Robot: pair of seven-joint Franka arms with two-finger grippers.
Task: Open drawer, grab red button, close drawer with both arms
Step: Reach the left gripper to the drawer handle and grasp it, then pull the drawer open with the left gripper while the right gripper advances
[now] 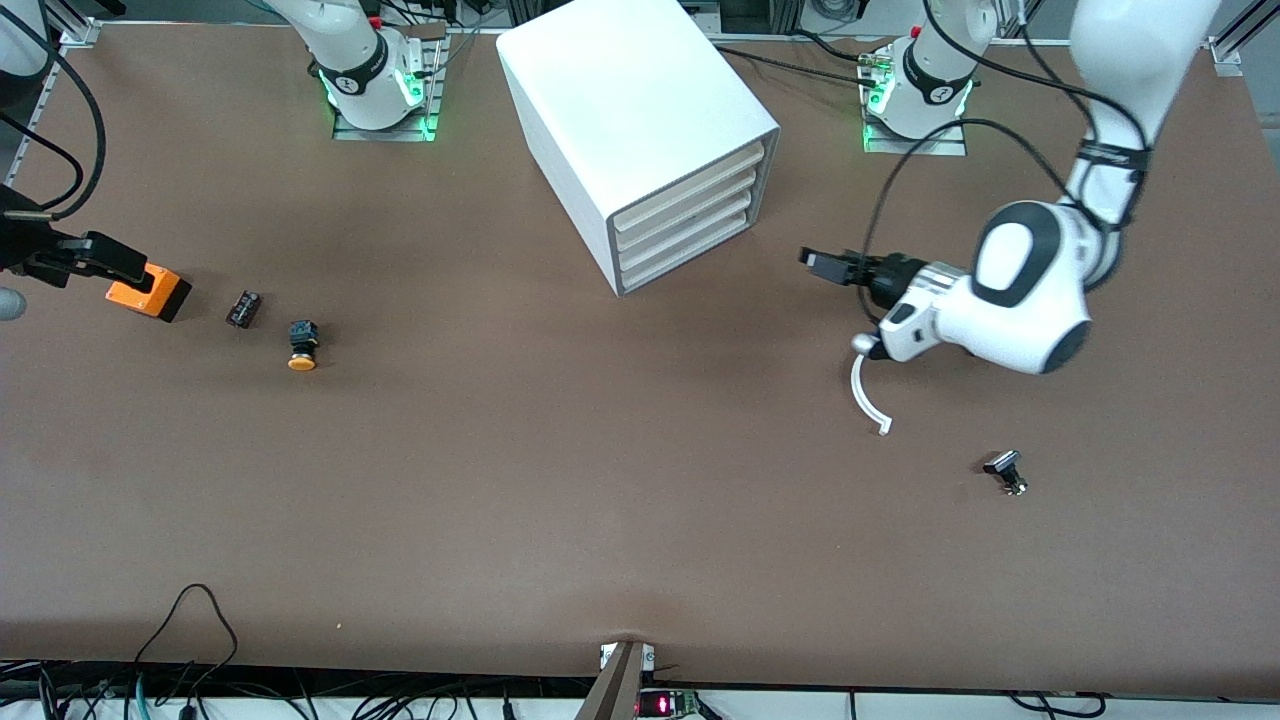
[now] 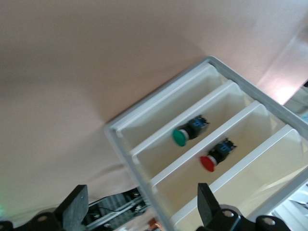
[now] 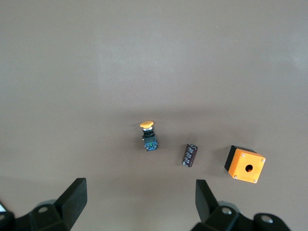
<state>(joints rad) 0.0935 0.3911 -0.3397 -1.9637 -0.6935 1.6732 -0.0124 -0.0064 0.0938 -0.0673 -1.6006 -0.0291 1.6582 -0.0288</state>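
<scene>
Red-capped button (image 2: pixel 215 157) (round red cap, black blocky body) lies on its side in one drawer (image 2: pixel 250 139) of the white cabinet (image 1: pixel 640 130); a green-capped button (image 2: pixel 188 132) lies in the neighbouring drawer. Left gripper (image 1: pixel 822 264) hangs beside the cabinet's front, jaws wide, holding nothing. Right gripper (image 3: pixel 139 204) hangs over the orange box (image 1: pixel 148 291), jaws wide.

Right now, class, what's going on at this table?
Nothing is held yet. The left gripper, open, faces the front of the white cabinet, whose four drawers are all pushed in. Its wrist view shows the red button in one middle drawer, a green button in the next. The right gripper, open, waits over the right arm's end of the table, near the orange box and yellow-capped button.
</scene>
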